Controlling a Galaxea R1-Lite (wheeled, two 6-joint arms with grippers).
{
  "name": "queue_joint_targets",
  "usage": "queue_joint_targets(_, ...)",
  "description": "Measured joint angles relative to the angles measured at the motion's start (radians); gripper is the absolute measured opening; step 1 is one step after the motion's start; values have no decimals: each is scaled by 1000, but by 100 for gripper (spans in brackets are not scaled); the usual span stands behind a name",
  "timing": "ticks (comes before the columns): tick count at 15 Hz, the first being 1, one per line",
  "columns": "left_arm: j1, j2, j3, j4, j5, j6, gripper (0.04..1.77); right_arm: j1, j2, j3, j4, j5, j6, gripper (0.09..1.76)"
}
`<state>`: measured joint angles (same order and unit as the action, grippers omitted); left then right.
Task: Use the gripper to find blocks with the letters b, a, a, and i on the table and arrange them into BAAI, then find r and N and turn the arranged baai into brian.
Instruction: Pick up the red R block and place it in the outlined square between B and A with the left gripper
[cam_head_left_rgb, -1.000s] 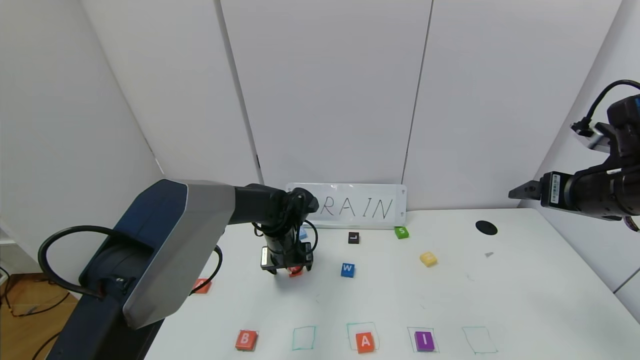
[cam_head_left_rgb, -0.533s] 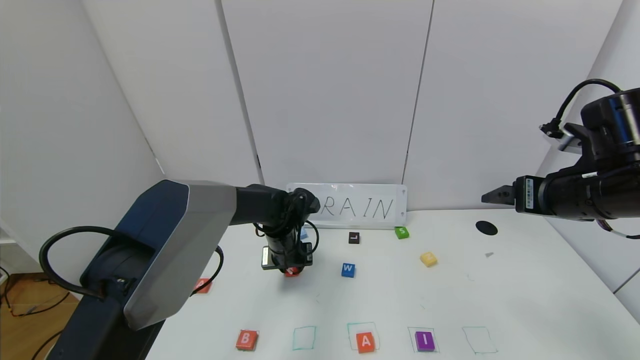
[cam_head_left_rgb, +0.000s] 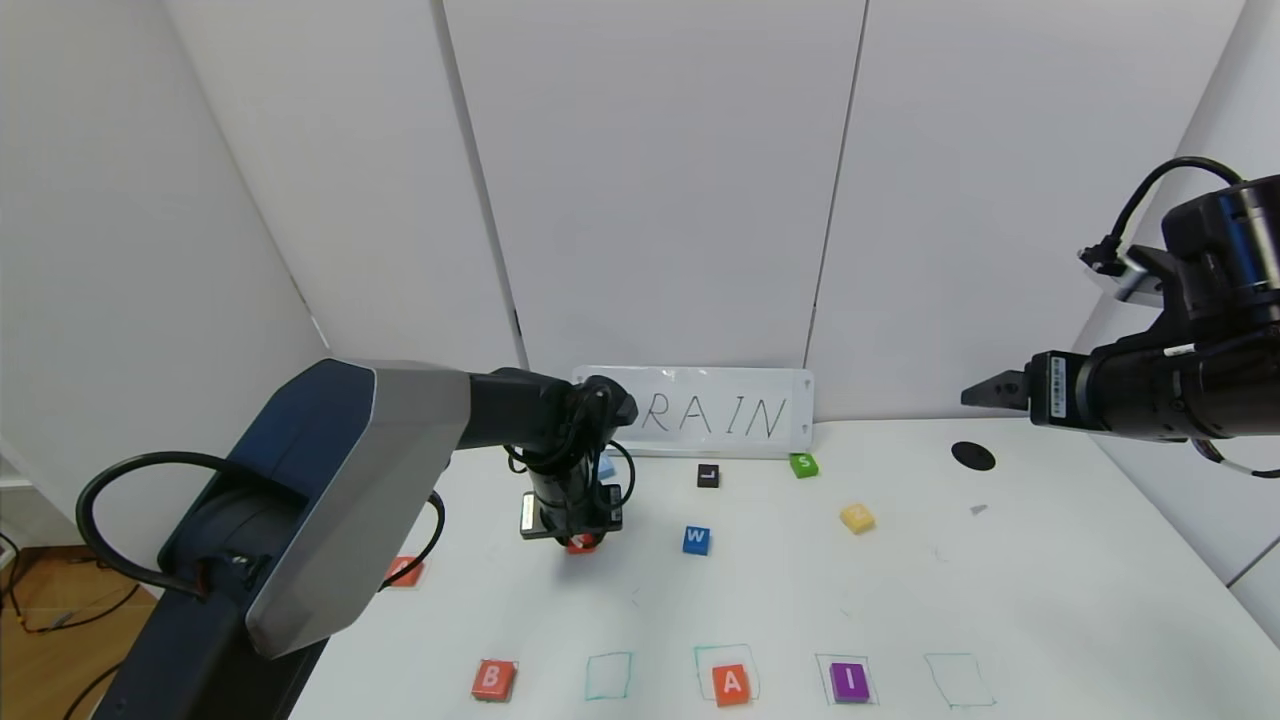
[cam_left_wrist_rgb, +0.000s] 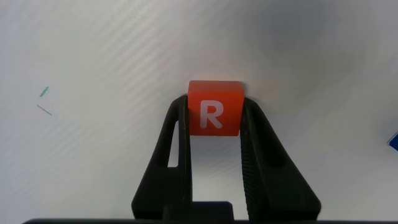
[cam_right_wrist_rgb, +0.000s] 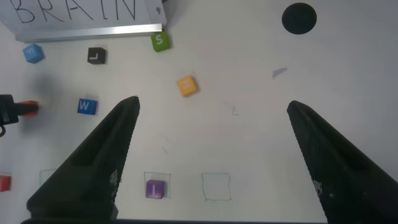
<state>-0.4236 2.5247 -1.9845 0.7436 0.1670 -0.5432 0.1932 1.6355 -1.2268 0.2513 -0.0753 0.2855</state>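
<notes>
My left gripper (cam_head_left_rgb: 578, 540) points down at the middle of the table (cam_head_left_rgb: 1050, 600) and is shut on the orange-red r block (cam_left_wrist_rgb: 213, 93), pinched between both fingers at the tabletop. In the front row lie the blocks B (cam_head_left_rgb: 492, 679), A (cam_head_left_rgb: 731, 684) and purple I (cam_head_left_rgb: 849, 681). Another orange-red block (cam_head_left_rgb: 403, 571) lies at the left, half hidden behind my left arm. The yellow N (cam_head_left_rgb: 857, 517) sits right of centre. My right gripper (cam_head_left_rgb: 985, 392) hangs open, high over the table's right side, with nothing between its fingers.
A sign reading BRAIN (cam_head_left_rgb: 720, 412) leans on the back wall. Nearby lie a blue W (cam_head_left_rgb: 696, 540), a black L (cam_head_left_rgb: 708, 476), a green S (cam_head_left_rgb: 803, 464) and a pale blue block (cam_head_left_rgb: 605, 465). Bare green squares (cam_head_left_rgb: 608, 676) (cam_head_left_rgb: 958, 680) lie between B and A and right of the I. A black hole (cam_head_left_rgb: 972, 456) is back right.
My left gripper has shut on the R block. My right arm has swung in leftward over the table, then held still.
</notes>
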Motion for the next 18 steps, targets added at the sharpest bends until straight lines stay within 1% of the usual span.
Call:
queue_joint_targets(5,-13,-14,9,3,8,2,51,0,-1,0,0,0,0,171)
queue_joint_targets(7,-20,-34,16,5,23,3,51,0,-2,0,0,0,0,171)
queue_joint_targets(10,-25,-79,38,41,32,3,51,0,-2,0,0,1,0,171)
queue_joint_targets(12,-28,-113,80,39,33,2,51,0,-2,1,0,1,0,171)
queue_joint_targets(15,-50,-169,176,22,44,1,51,0,-4,1,0,2,0,171)
queue_joint_targets(16,-60,-189,216,0,46,1,51,0,-4,1,0,1,0,171)
queue_joint_targets(18,-78,-234,318,-82,49,1,51,0,-5,1,0,1,0,171)
